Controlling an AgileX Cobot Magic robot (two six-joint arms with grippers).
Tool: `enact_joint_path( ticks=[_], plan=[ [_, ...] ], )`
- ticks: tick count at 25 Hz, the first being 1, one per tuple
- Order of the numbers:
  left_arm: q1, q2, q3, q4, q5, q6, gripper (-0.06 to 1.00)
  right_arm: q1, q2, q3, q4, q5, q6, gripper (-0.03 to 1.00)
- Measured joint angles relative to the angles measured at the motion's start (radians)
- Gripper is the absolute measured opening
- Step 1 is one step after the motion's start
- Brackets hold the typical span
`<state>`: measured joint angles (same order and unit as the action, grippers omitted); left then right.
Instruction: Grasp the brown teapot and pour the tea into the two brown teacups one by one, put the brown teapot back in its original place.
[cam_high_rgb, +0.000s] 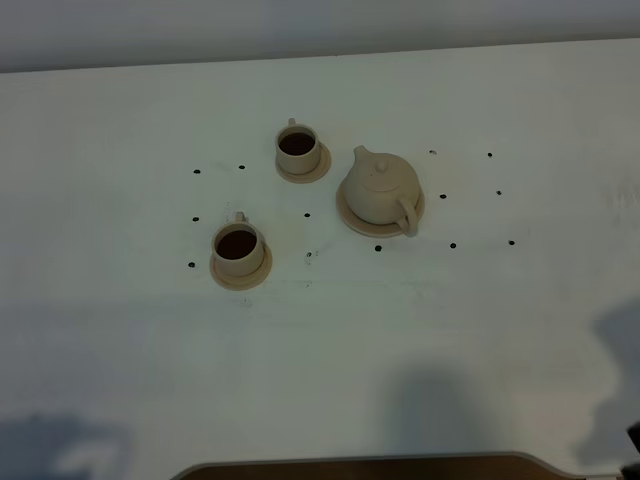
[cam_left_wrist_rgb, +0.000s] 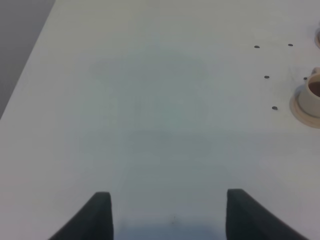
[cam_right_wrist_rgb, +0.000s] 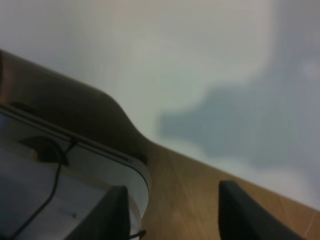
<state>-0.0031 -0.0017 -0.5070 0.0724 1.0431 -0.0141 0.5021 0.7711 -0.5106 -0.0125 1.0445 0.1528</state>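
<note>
no words, labels, brands or numbers can be read anywhere. the worktop carries only small dark dots, no script, and the brown teapot and the two brown teacups are plain and unmarked.

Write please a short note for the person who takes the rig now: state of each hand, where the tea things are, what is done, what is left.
Left hand: open, empty, above bare table.
Right hand: open, empty, at the table's near edge.
Brown teapot: upright on its saucer, right of the cups.
Far teacup and near teacup: each on its saucer, dark tea in both.
Done: both cups poured, pot set back.
Left: nothing visible; only park the arms.
</note>
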Motion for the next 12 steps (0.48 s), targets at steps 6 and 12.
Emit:
enact_joint_path(
  ticks=[6,12],
  plan=[
    [0.000,0.000,0.000,0.000,0.000,0.000,0.53,0.000,-0.146,0.015,0.013,0.019,-0.016,0.42],
    [0.000,0.000,0.000,0.000,0.000,0.000,0.53,0.000,-0.186,0.017,0.013,0.021,-0.017,0.42]
  ],
)
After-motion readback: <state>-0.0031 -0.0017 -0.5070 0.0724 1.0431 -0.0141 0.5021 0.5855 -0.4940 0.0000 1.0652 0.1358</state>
